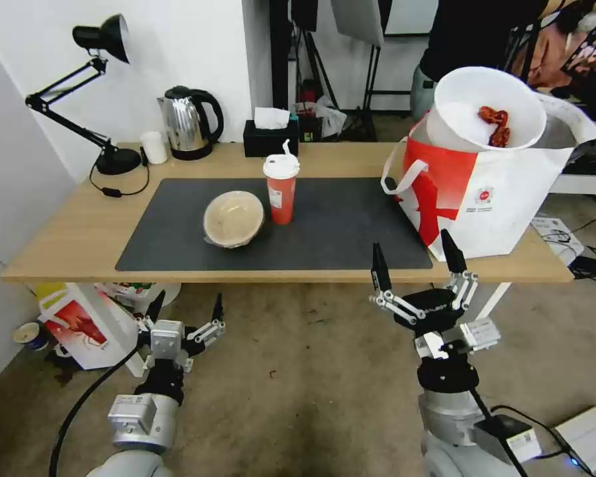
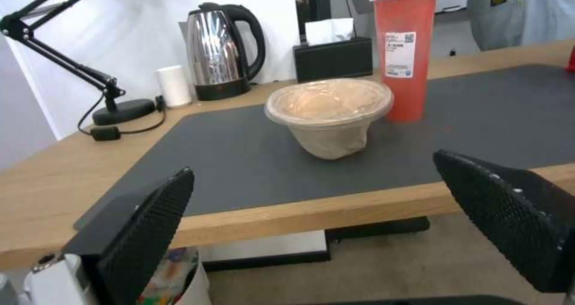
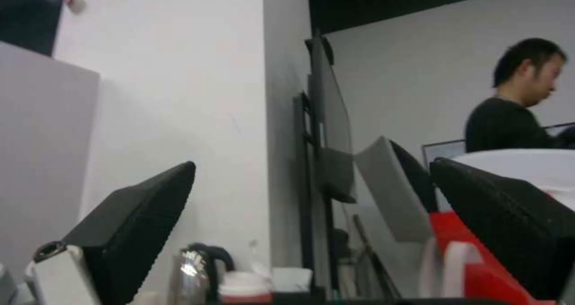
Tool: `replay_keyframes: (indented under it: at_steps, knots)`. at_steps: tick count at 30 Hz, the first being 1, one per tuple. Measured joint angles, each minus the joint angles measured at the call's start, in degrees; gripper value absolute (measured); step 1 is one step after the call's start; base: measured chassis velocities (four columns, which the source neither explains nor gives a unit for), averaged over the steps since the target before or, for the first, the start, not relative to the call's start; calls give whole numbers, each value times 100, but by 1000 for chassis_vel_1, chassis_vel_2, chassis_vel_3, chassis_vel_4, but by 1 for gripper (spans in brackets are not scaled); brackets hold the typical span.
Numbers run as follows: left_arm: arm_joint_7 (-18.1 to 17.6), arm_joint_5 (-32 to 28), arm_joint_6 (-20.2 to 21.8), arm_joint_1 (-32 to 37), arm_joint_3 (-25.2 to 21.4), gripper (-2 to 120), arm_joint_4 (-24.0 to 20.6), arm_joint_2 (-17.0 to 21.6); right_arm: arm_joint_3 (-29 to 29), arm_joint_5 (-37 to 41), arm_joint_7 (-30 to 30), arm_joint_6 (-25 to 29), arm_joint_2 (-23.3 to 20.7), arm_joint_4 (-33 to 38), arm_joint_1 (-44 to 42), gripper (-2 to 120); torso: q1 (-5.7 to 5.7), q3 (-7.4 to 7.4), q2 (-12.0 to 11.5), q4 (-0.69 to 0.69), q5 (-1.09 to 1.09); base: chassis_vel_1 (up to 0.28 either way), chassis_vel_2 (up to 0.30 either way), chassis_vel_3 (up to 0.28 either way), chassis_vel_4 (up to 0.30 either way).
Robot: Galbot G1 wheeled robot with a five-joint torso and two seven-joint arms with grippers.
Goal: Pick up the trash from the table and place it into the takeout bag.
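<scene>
On the dark mat of the table (image 1: pixel 73 232) a shallow tan bowl (image 1: pixel 233 218) (image 2: pixel 329 112) sits covered with clear film, with the red paper cup (image 1: pixel 281 189) (image 2: pixel 404 53) standing right beside it, lid and straw on. At the table's right end stands the takeout bag (image 1: pixel 483 192) (image 3: pixel 479 260). The large white bowl (image 1: pixel 483 109) (image 3: pixel 527 165) with red scraps rests tilted in the bag's mouth. My left gripper (image 1: pixel 189 297) (image 2: pixel 312 163) is open, low before the table's front edge, facing the tan bowl. My right gripper (image 1: pixel 410 240) (image 3: pixel 312 165) is open, just in front of the bag.
A black desk lamp (image 1: pixel 116 161), a small white cup (image 1: pixel 154 147), a steel kettle (image 1: pixel 189 122) and a black tissue box (image 1: pixel 270 136) line the table's back edge. A smaller red-and-white bag (image 1: pixel 79 324) stands on the floor under the table's left end.
</scene>
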Motion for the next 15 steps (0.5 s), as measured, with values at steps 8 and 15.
replay_keyframes:
  at_steps: [8, 15]
  knots:
    - [0, 0, 0, 0, 0, 100, 0, 0, -67, -793, 517, 585, 330, -447, -355, 100, 0, 0, 0, 0, 1, 0, 0, 0, 0]
    - [0, 0, 0, 0, 0, 100, 0, 0, -228, -1397, 924, 773, 459, -317, -693, 100, 0, 0, 0, 0, 0, 0, 0, 0, 0]
